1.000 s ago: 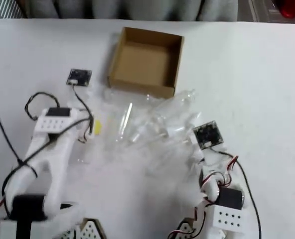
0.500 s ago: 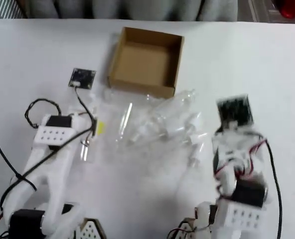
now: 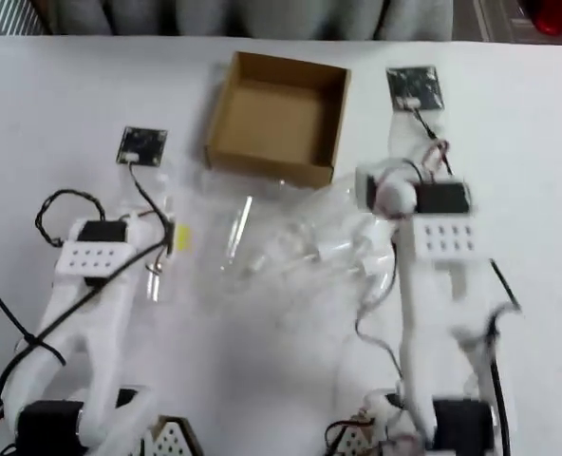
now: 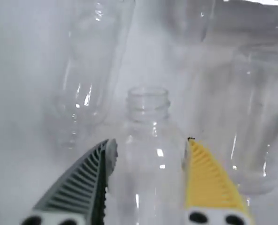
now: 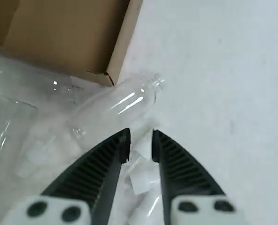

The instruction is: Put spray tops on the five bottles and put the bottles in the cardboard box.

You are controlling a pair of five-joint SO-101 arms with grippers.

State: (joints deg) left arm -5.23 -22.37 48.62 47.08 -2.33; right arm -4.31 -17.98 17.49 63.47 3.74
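White table (image 3: 509,142) with cardboard box (image 3: 279,119) | left gripper (image 4: 148,142) clamped on clear bottle (image 4: 148,105) | right gripper (image 5: 140,139) slightly parted near lying bottle (image 5: 120,101).

Loose bottles (image 3: 300,237) hem the left pincer (image 4: 149,142) and its bottle (image 4: 148,112); the cardboard box (image 3: 267,163) gapes open-topped.

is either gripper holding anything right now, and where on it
The left gripper holds a clear bottle by its body, just below the neck. The right gripper holds nothing.
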